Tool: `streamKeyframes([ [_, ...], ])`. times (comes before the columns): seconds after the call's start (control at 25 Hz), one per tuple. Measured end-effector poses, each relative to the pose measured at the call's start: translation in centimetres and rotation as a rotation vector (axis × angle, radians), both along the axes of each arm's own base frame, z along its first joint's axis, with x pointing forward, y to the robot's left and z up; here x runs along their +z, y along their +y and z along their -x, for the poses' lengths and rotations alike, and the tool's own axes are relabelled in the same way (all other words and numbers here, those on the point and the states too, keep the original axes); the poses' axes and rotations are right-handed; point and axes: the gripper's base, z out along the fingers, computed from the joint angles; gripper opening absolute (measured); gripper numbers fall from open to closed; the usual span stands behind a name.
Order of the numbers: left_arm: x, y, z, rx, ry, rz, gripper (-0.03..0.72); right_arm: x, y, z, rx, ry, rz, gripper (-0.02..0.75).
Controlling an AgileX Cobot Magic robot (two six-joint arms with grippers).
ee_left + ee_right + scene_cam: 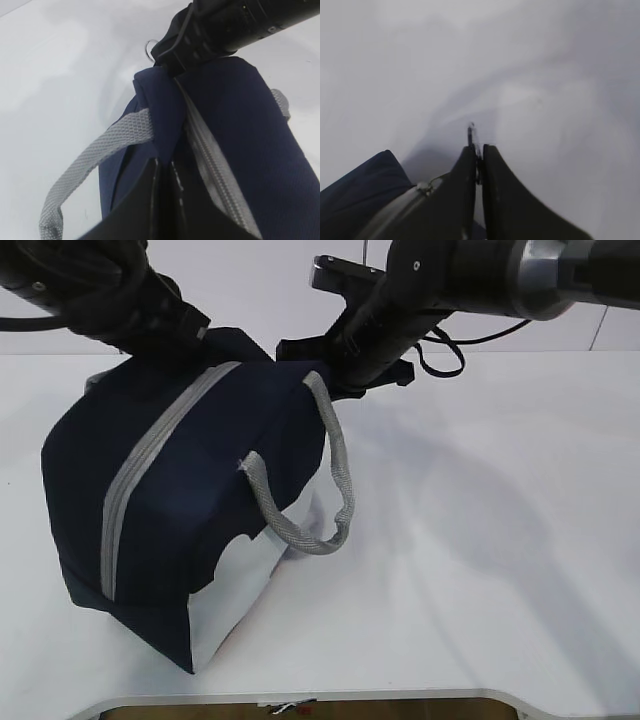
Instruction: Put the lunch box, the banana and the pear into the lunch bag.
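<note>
Pinching navy bag (180, 510) fabric in closed left claw (165, 165); gripping zipper ring (471, 131) in closed right claw (479, 155).

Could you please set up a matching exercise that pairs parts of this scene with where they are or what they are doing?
Things:
1. zipper
2. handle
3. left gripper
4. right gripper

Descriptions:
A. shut on the ring pull
B. loops down the side of the lunch bag
C. shut on a fold of navy fabric
D. grey strip running along the bag's top

Pairs: 1-D, 2-B, 3-C, 4-A
</note>
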Motion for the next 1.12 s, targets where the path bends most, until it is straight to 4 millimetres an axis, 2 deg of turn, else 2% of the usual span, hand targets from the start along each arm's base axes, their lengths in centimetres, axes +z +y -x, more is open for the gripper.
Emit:
streamKeyframes([
  [0.12,-0.3,-0.1,-0.2,0.000,0.008,-0.005,-0.003,0.0,-0.2,0.0,0.001,0.002,0.011,0.095],
  [0.32,-0.9,-0.3,-0.6,0.001,0.018,-0.011,-0.004,0.8,-0.5,-0.3,0.005,-0.004,0.027,0.377],
  [0.44,-1.1,-0.5,-0.8,0.004,0.013,-0.008,-0.004,2.4,-0.4,-0.5,0.016,-0.011,0.027,0.477],
  [0.68,-1.2,-0.5,-1.1,0.009,0.003,-0.001,0.027,6.8,-0.3,-0.4,0.112,-0.056,0.066,0.506],
  [0.8,-1.3,-0.1,-1.4,0.027,0.006,0.007,0.134,8.9,-0.3,-0.1,0.142,-0.070,0.077,0.508],
  [0.88,-1.3,0.2,-1.7,0.046,0.014,0.024,0.233,10.0,-0.5,0.2,0.157,-0.063,0.092,0.508],
  [0.96,-0.6,0.8,-2.1,0.071,0.022,0.049,0.298,11.0,-0.8,0.6,0.169,-0.053,0.119,0.508],
  [1.12,2.0,1.8,-2.7,0.094,0.026,0.079,0.330,12.2,-1.1,1.3,0.193,-0.022,0.152,0.501],
])
